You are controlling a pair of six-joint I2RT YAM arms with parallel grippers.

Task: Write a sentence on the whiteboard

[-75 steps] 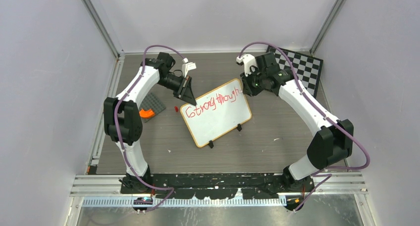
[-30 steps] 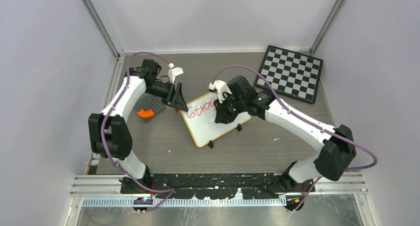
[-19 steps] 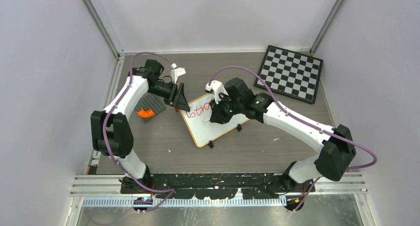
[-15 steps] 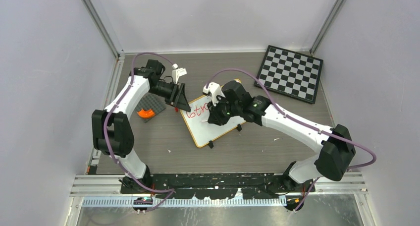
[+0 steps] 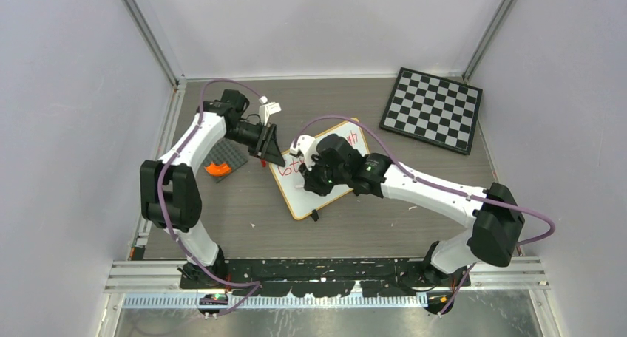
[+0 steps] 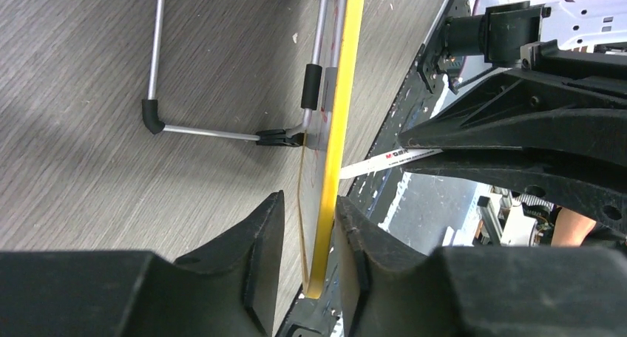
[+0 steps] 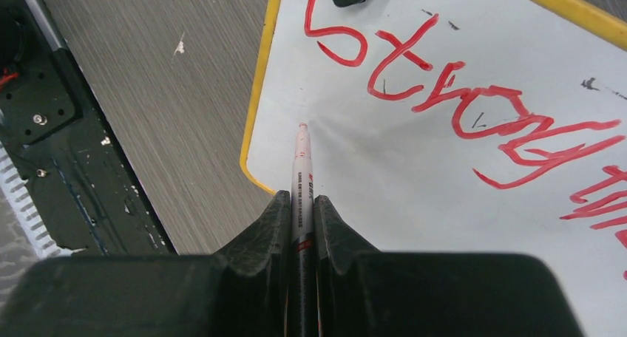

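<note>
The whiteboard (image 5: 302, 195) stands tilted on the table's middle, its yellow rim (image 6: 336, 130) edge-on in the left wrist view. The sentence (image 7: 458, 100) is red handwriting along its top, starting "Strong"; the rest runs off the right wrist view, and my right arm covers most of it (image 5: 293, 165) from above. My left gripper (image 5: 273, 156) (image 6: 310, 199) straddles the board's left corner. One finger touches the rim and a narrow gap shows behind the board. My right gripper (image 5: 310, 180) (image 7: 302, 198) is shut on a marker (image 7: 302, 167), tip over bare white below "Strong".
A black-and-white checkered board (image 5: 432, 109) lies at the far right corner. A dark grey plate (image 5: 225, 154) with an orange piece (image 5: 217, 169) sits left of the whiteboard. The board's wire stand (image 6: 155, 56) props it from behind. Black feet (image 5: 314, 215) line its near edge.
My right arm has swept left across the board, from its far right end to the lower left part. My left gripper's jaws have widened around the board's corner.
</note>
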